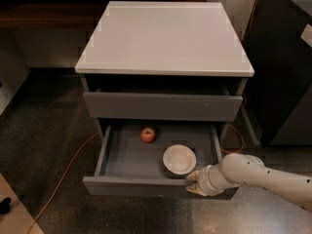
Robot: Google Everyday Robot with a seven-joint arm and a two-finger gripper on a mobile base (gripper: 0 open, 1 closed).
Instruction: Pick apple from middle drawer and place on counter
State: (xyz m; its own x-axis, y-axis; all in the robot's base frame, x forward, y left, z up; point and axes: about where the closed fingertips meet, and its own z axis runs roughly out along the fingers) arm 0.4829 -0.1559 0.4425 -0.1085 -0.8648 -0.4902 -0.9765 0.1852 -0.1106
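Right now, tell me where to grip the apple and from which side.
Grip the apple across its round middle, coming down from the front: it sits at the back of the middle drawer, near the upper drawer front. The gripper is at the open drawer's front edge, beside the white bowl.

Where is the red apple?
The small red apple sits at the back of the open dark-grey middle drawer, beyond the white bowl; the gripper is at the drawer's front.
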